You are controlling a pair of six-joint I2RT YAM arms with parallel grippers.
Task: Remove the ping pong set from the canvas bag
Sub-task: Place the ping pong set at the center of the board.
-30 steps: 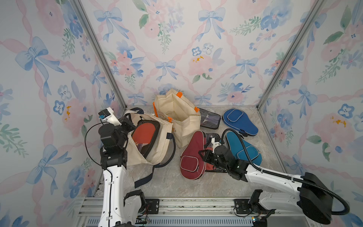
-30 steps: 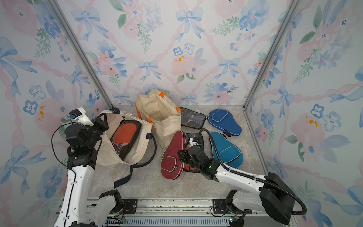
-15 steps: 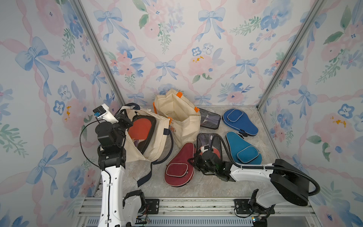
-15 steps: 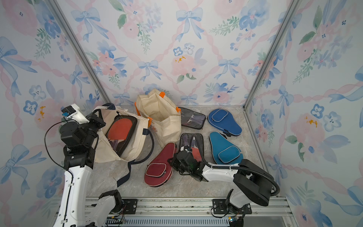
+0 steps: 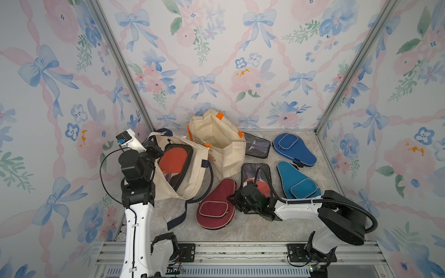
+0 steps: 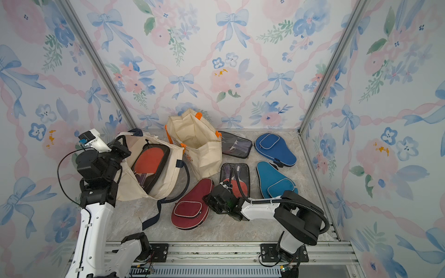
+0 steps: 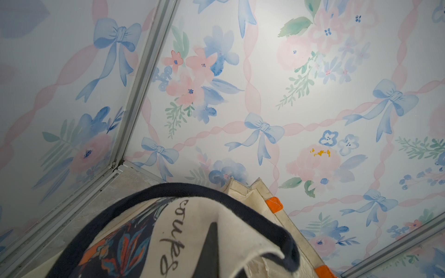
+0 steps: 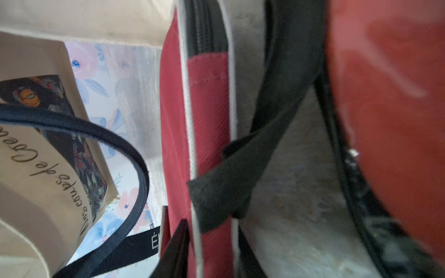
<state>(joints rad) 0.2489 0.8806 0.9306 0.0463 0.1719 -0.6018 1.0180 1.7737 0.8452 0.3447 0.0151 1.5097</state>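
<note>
In both top views the open canvas bag (image 5: 192, 179) (image 6: 168, 179) is holding the ping pong set (image 5: 173, 160) (image 6: 149, 161). The left gripper (image 5: 154, 150) is pinching the bag's rim, and the right gripper (image 5: 233, 198) is sitting beside the maroon case (image 5: 214, 209). In the right wrist view, its finger spread is showing.

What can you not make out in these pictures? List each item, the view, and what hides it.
- Right end effector: jaws hidden under its own body in both top views.
- Left end effector: one finger covered by bag cloth, wrist view.
- Paddle set: lower end hidden inside the bag, top views.
- Back clear case: one end behind the orange-handled bag.
</note>
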